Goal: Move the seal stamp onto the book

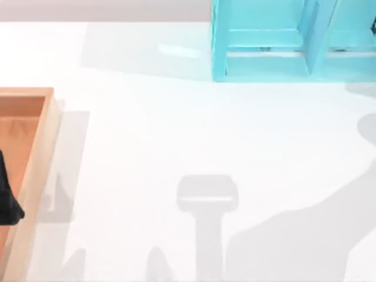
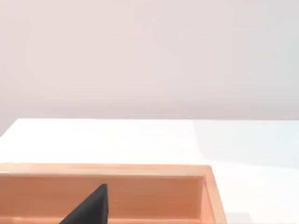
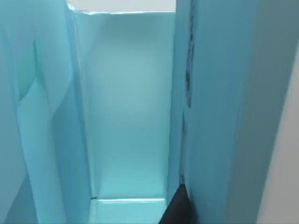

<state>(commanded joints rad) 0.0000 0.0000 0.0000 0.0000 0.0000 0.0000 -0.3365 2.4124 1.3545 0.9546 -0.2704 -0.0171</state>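
Seal stamp, book: whereabouts cannot be told. Left gripper [image 1: 9,202] dark tip over wooden tray [image 1: 41,153] at table's [image 1: 176,135] left edge; grasp state cannot tell. Cyan shelf unit [image 1: 264,41] at far right; right wrist view close against its compartment [image 3: 126,107].

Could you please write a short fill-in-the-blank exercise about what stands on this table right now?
1. The wooden tray lies at the table's ____ edge in the top view.
2. The shelf unit at the table's far side is coloured ____.
3. A dark part of the left hand shows over the ____.
4. The right wrist view looks closely into the ____ unit.

Missing words: left; cyan; tray; shelf
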